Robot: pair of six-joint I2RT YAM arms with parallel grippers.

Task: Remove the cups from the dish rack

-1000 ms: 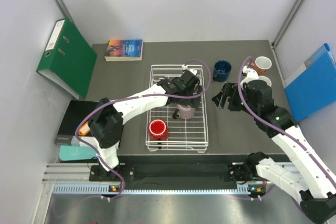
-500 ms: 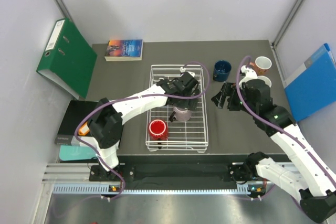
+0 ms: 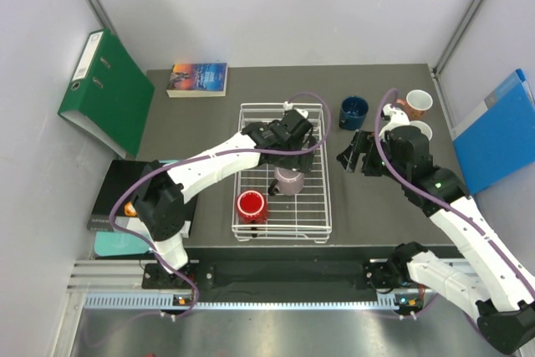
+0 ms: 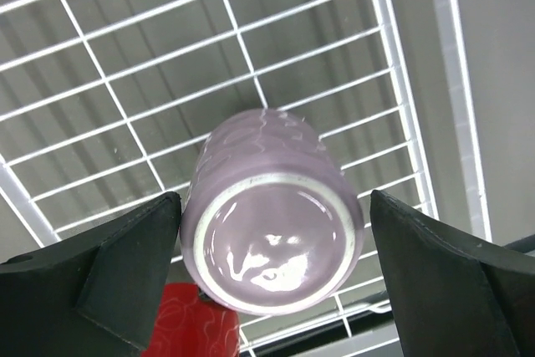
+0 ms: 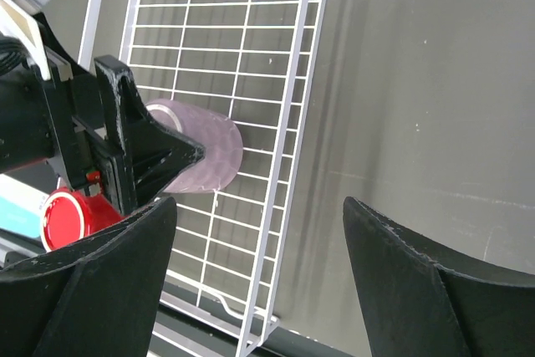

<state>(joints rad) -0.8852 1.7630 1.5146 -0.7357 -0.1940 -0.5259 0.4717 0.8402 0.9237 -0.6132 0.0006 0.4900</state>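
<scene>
The left gripper (image 3: 290, 150) hangs over the white wire dish rack (image 3: 263, 106), above the pale mauve ceramic mug (image 3: 289, 181). That mug sits in the rack's right half, its glazed base turned to the left wrist camera. The left gripper's black fingers (image 4: 125, 265) are spread wide and flank the mug. A red mug (image 3: 252, 206) sits near the rack's near-left corner.

The right gripper (image 3: 354, 156) hangs over the dark grey table (image 3: 201, 123) just right of the rack, its jaws apart and empty. Beyond it on the table stand a dark blue mug (image 3: 353, 111) and a salmon-pink mug with a white inside (image 3: 415, 103).
</scene>
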